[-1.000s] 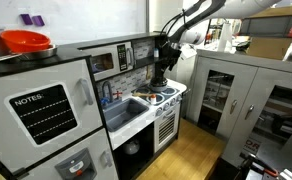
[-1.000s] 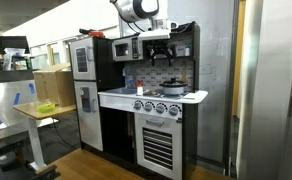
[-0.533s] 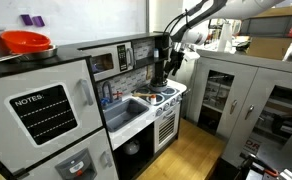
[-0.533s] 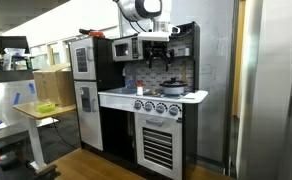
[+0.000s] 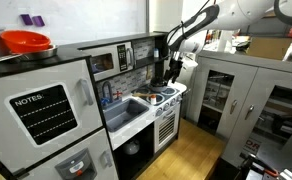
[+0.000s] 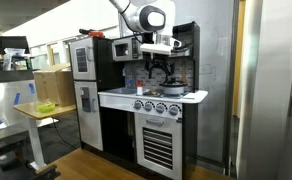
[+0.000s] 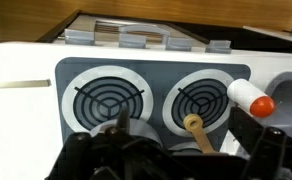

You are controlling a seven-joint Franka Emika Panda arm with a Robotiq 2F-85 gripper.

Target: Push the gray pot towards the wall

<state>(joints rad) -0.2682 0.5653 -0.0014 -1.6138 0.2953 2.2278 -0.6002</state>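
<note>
The gray pot is a small dark round pot on the toy stove top, also seen in an exterior view. The wall is the tiled back panel behind the stove, and it shows in both exterior views. My gripper hangs just above the stove and the pot, fingers pointing down and spread open, holding nothing. It also shows in an exterior view. In the wrist view the gripper fills the bottom edge over the burners. The pot is not clear there.
A yellow utensil handle and a white and red piece lie on the stove. The sink is beside the stove, with small bottles on the counter. The microwave hangs above. A red-orange bowl sits on the fridge.
My gripper has come down from microwave height to just above the stove top. The pot has not visibly moved.
</note>
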